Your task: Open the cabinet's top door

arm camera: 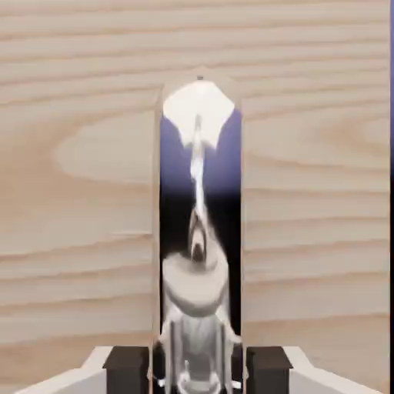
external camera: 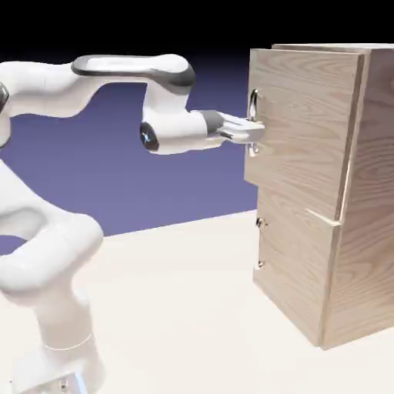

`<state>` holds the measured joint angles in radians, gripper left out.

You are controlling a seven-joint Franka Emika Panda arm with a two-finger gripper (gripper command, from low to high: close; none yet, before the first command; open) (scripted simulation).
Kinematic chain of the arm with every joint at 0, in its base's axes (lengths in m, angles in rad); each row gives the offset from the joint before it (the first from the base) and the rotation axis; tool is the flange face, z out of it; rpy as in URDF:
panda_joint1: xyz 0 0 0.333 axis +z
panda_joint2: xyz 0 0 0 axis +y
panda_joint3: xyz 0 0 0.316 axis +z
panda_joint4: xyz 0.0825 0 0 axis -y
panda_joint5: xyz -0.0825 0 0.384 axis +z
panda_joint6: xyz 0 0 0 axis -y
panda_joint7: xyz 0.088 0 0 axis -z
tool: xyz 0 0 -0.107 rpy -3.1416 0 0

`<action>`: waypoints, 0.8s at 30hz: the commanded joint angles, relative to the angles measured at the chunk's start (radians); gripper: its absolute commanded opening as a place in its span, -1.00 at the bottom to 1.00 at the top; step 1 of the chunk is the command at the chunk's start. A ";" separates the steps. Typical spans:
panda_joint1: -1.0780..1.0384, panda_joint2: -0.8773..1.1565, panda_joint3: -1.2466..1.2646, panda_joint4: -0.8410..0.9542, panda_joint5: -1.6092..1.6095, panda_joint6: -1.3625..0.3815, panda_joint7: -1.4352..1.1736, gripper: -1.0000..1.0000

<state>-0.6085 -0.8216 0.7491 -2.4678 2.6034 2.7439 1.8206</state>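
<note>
The cabinet (external camera: 369, 169) is seen at the exterior view's right, tall and boxy, in pale wood with wavy, mostly horizontal grain. The top door (external camera: 304, 123) is set in the upper part of its front, above the shorter lower door (external camera: 296, 262), and its face is turned toward the arm (external camera: 58, 231). In the hand view the door's wood is shown as light tan bands, and a smooth, mirror-like handle (arm camera: 200, 192) is run upright across them, with blue, black and white reflected in it. The gripper (arm camera: 198, 371) is clenched on the handle, one fingertip at each side, though its exact contact is perhaps blurred by the reflections.
</note>
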 commanded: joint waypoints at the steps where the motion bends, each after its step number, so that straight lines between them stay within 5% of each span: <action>1: 0.035 -0.007 -0.036 -0.027 -0.037 -0.024 0.016 -1.00; 14: 0.279 -0.156 -0.494 -0.296 -0.592 -0.403 0.219 -1.00; 24: 0.268 -0.146 -0.853 -0.319 -1.018 -0.793 0.266 -1.00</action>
<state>-0.3406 -0.9671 -0.1036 -2.7864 1.5858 1.9522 2.0862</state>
